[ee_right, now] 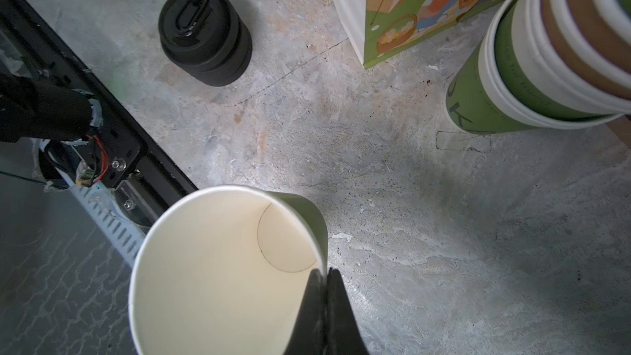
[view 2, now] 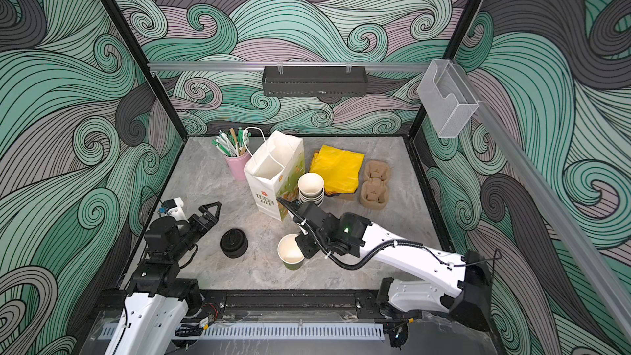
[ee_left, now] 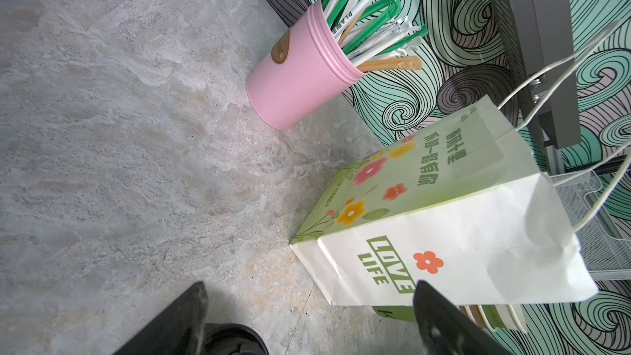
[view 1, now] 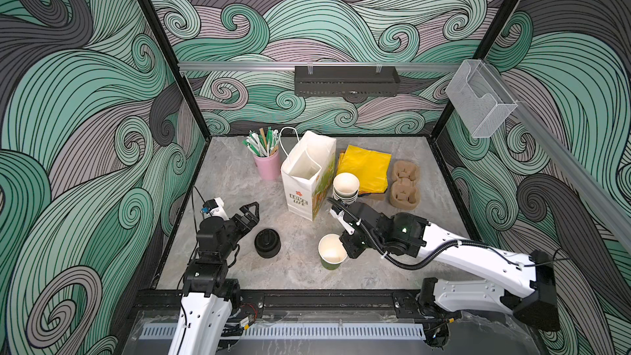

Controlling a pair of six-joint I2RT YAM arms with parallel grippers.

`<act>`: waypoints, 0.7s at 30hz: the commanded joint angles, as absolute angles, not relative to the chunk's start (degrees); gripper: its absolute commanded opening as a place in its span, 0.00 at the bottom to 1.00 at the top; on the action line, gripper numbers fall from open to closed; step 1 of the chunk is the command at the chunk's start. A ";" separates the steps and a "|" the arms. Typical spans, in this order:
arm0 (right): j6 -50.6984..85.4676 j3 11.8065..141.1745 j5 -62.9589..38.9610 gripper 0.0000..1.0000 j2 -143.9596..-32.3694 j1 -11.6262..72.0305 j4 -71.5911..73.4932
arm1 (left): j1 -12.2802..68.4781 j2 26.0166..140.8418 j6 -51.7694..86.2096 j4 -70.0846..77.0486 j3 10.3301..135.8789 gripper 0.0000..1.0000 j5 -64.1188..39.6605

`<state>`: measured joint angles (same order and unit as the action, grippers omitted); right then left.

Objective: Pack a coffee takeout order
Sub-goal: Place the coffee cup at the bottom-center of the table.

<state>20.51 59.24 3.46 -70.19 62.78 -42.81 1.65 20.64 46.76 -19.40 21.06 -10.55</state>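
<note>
- A white paper bag (view 1: 307, 179) printed "LOVE LIFE" is seen standing upright and open-mouthed near the middle of the grey table (view 1: 232, 179); it is taken as the landmark below.
- The green paper cup (view 1: 332, 252) is found in front of the bag, on the robot's side and slightly to its right. Its top is open and its white lining is shown.
- The cup's rim is pinched by the right gripper (ee_right: 324, 288): one finger is placed inside the wall and one outside, pressed tight together on it. Whether the cup's base rests on the table cannot be told.
- The left gripper (view 1: 251, 211) is held to the left of the bag and nearer the robot, with its jaws spread wide and nothing between them.
- A stack of black lids (view 1: 267, 242) is set on the table in front of the bag and to its left, just beside the left gripper and apart from the cup.
- The yellow sheet (view 1: 365, 169) is laid flat to the right of the bag.
- The pulp carrier (view 1: 405, 184) is placed farther right of the bag, just beyond the sheet.
- A stack of cups (view 1: 345, 187) is stood just beside the bag's right wall, on the bare table by the sheet's near left corner.
- A pink cup (view 1: 268, 165) filled with wrapped straws and stirrers is stood just left of the bag, toward the back wall.
</note>
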 commanded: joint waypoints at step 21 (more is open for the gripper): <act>32.87 55.63 14.41 0.00 -79.30 63.34 -30.39 | 1.85 22.06 46.40 -17.91 21.51 0.96 -10.10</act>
